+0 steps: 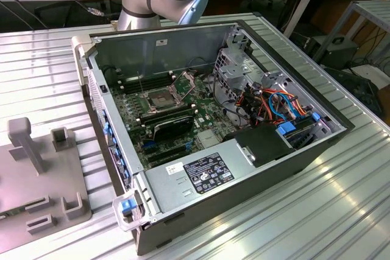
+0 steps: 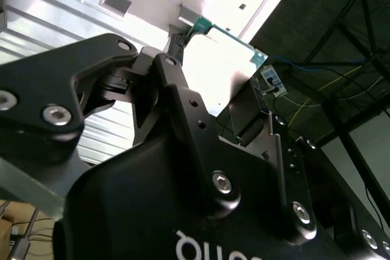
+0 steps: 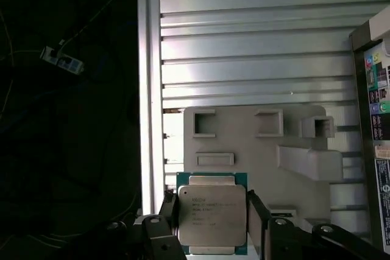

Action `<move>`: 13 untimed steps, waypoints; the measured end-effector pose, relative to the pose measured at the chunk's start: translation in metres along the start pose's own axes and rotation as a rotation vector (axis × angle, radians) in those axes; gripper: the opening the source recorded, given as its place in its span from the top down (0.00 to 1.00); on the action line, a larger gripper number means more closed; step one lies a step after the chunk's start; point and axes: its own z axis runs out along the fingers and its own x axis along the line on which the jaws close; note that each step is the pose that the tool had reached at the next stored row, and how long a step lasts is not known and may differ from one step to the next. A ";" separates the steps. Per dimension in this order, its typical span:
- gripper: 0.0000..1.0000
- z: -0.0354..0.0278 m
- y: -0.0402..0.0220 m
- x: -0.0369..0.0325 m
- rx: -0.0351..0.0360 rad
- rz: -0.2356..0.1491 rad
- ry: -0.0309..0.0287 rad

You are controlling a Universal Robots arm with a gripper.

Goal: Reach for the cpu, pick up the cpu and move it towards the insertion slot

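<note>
In the exterior view we see an open grey metal computer case [image 1: 268, 150] on the ribbed aluminium counter [image 1: 341, 211]; inside it lies the green motherboard, with the square silver-framed insertion slot [image 1: 159, 98] uncovered, its hinged frame raised. A pale grey moulded fixture tray [image 1: 36, 181] sits at the exterior view's left. In the first wrist view our black claw [image 3: 212, 217] pinches the flat, pale tan-grey square cpu [image 3: 212, 213] by its two side edges, above the tray. In the second wrist view the cpu's green edge [image 2: 226, 31] shows past the black fingers [image 2: 177, 44].
</note>
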 end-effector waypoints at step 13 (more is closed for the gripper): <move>0.45 -0.0016 0.0017 -0.0394 0.0001 0.000 0.0023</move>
